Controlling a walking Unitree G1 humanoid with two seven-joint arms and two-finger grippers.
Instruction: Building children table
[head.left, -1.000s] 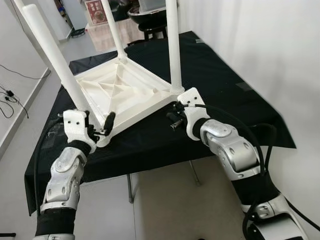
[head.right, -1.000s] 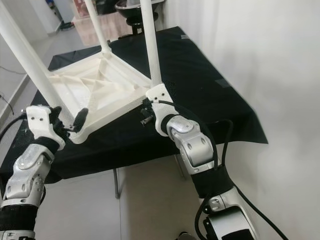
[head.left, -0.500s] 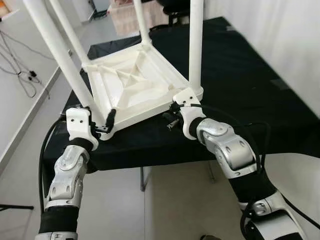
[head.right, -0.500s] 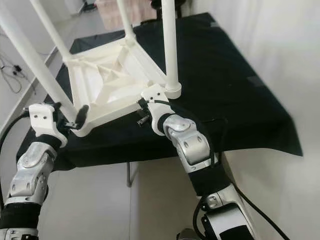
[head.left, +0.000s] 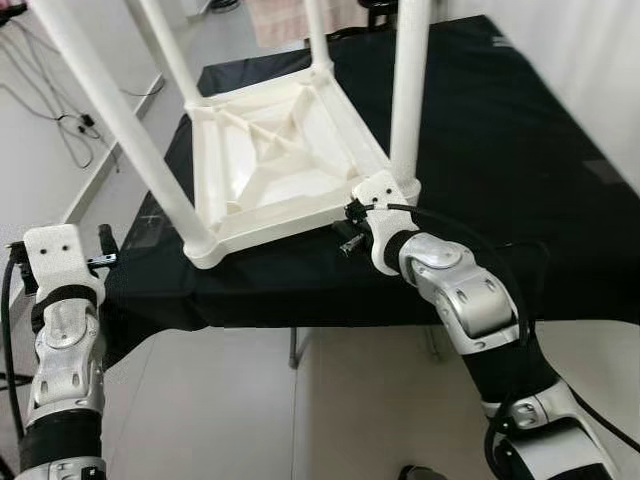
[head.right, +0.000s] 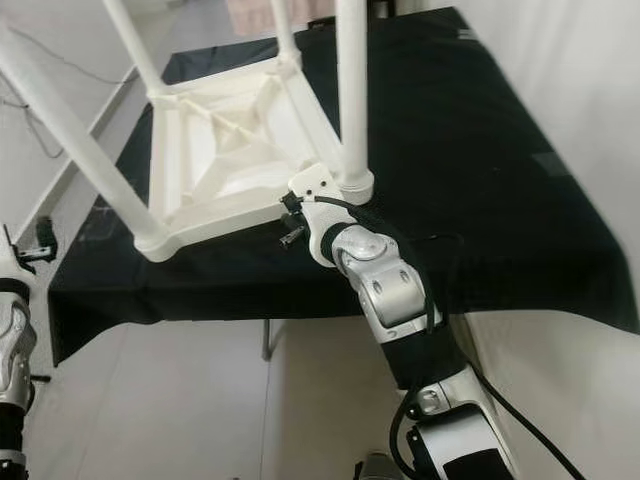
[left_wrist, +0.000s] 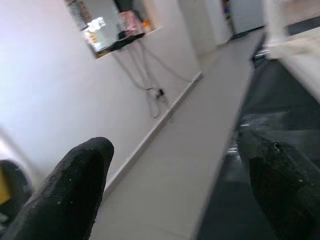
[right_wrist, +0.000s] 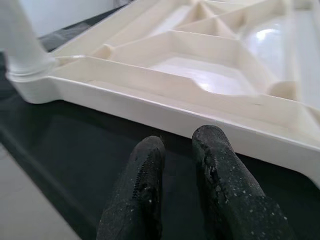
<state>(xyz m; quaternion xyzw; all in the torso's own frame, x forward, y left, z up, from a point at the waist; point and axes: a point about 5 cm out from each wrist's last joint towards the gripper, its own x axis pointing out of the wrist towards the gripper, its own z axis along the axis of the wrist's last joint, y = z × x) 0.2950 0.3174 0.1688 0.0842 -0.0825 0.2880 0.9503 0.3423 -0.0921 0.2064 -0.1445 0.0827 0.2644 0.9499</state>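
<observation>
Upturned children's table (head.left: 280, 160) at frame centre rests on the black-clothed table (head.left: 500, 150); closed, empty right gripper (right_wrist: 182, 150) could nudge it off, left gripper (left_wrist: 175, 180) spread wide, clear.

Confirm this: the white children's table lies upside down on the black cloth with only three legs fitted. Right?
Not quite. The white table lies upside down on the black cloth, but four legs stand up from its corners, as the left eye view shows; the near left leg is fitted too.

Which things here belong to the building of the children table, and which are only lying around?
For the job:
- white children table, upside down, legs up
- right gripper, at its near edge
- left gripper, open, apart from the table

Only around:
- black cloth on the work table
- cables on the wall
</observation>
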